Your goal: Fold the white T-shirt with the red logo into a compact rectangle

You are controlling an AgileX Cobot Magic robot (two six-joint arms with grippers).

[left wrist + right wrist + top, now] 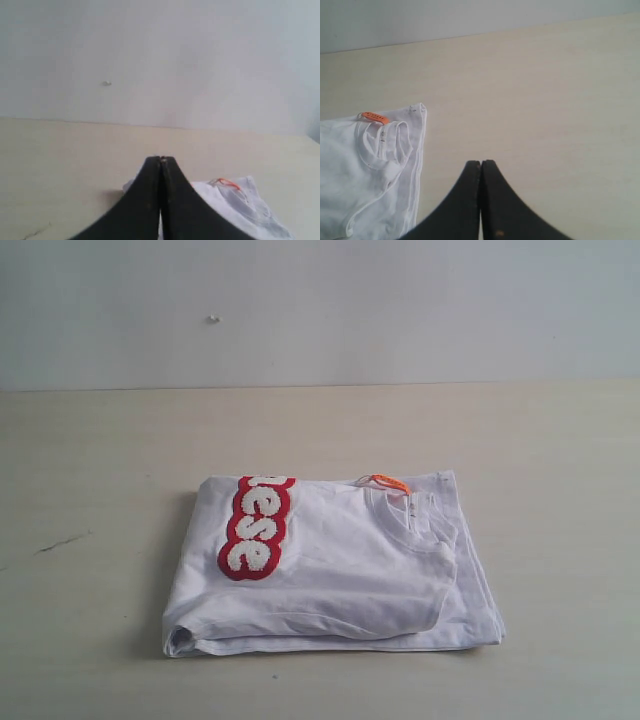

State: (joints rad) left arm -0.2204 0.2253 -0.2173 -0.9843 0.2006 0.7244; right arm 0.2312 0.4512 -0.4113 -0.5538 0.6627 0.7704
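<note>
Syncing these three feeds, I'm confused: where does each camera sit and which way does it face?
Exterior: off the arms, looking across the pale wooden table to the grey wall, at the folded white T-shirt; no robot parts.
Left wrist: left arm, near the shirt, facing the wall; shut black left jaws.
Right wrist: right arm, beside the collar, facing down at table; shut right jaws.
Shared: all show the orange neck tag.
</note>
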